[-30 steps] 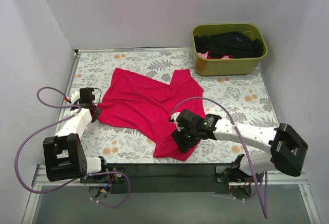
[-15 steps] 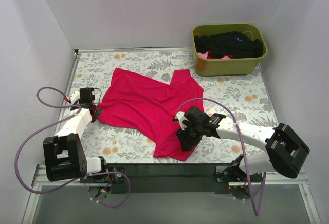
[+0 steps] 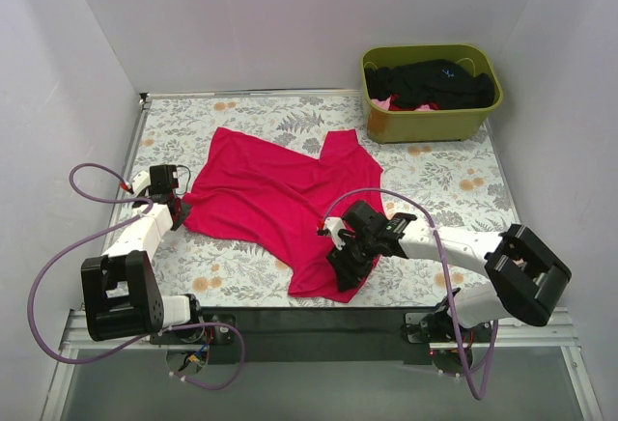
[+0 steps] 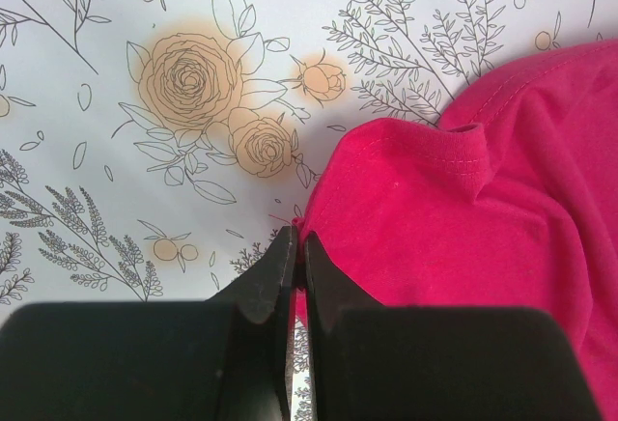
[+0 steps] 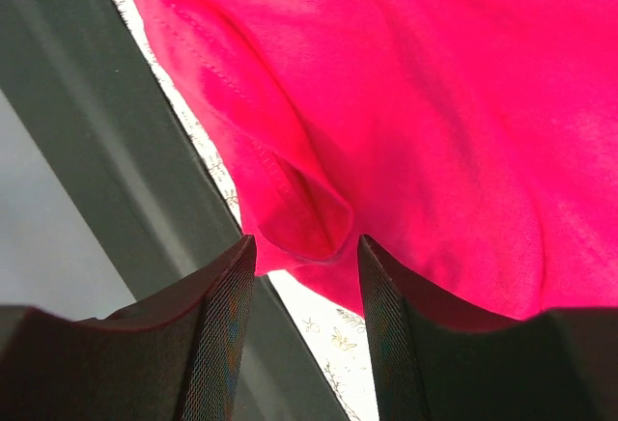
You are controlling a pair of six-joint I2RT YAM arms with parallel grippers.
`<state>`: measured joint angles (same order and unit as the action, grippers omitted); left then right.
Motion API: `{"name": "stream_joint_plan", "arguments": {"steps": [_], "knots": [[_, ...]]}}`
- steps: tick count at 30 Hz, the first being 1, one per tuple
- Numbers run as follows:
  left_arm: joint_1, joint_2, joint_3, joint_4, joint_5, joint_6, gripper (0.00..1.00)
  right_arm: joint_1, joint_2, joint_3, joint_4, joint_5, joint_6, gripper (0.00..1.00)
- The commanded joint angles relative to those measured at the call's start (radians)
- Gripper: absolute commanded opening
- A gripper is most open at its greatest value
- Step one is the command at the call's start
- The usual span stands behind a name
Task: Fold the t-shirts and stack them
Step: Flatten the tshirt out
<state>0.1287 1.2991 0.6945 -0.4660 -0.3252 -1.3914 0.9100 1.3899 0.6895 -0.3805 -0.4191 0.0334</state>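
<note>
Folding stage: early, by the look of it; the red t-shirt [image 3: 280, 199] lies open and askew, with no fold made and no stack begun

Right gripper [image 5: 307, 247]: near edge of the table [image 3: 454, 180], right of centre; fingers spread, straddling a puckered fold of the shirt's hem without clamping it

Left gripper [image 4: 297, 238]: by the left edge, at the shirt's left corner; fingers pressed together on the cloth's rim, a red sliver showing between them

Shirt: middle of the table, its hem running to the near edge, one sleeve pointing to the far side

Bin [image 3: 430, 122]: olive green, far right corner; black t-shirts [image 3: 430, 83] heaped inside

Risk, right side: the hem fold sits off-centre between the fingers; a close from here could catch only one layer or the stitched lip, and the corner would slip on the lift

Risk, left side: the pinch is shallow, right at the rim; a pull across the patterned surface could tug it free or bunch the shirt

Count: one red t-shirt; one bin; two grippers, both at the cloth; black shirts too tangled to number
</note>
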Motion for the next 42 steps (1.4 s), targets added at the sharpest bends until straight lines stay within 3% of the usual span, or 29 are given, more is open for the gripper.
{"name": "stream_joint_plan", "arguments": {"steps": [1,17,20,28,29,33,36,42], "knots": [[-0.003,-0.021,-0.004,0.013,-0.014,0.005,0.04,-0.003,-0.034,-0.007,0.022,-0.047,-0.024,0.46],[-0.004,-0.018,-0.004,0.015,-0.015,0.008,0.04,-0.002,0.052,0.024,-0.024,-0.044,-0.029,0.43],[-0.004,-0.018,-0.004,0.013,-0.014,0.008,0.04,-0.002,0.051,0.031,-0.023,-0.032,-0.029,0.28],[-0.003,-0.026,-0.003,0.012,-0.014,0.006,0.04,-0.002,-0.009,0.048,-0.024,0.008,-0.029,0.1],[-0.004,-0.032,-0.001,0.01,-0.018,0.008,0.04,-0.002,-0.018,0.053,-0.023,0.011,-0.029,0.02],[-0.004,-0.06,0.04,-0.034,-0.015,0.008,0.04,-0.005,-0.083,0.11,-0.064,0.061,-0.029,0.01],[-0.003,-0.057,0.153,-0.121,0.002,-0.021,0.03,-0.025,-0.14,0.234,-0.128,0.152,-0.084,0.01],[-0.001,0.031,0.629,-0.266,0.04,-0.043,0.02,-0.12,-0.184,0.629,-0.248,0.495,-0.222,0.01]]}}
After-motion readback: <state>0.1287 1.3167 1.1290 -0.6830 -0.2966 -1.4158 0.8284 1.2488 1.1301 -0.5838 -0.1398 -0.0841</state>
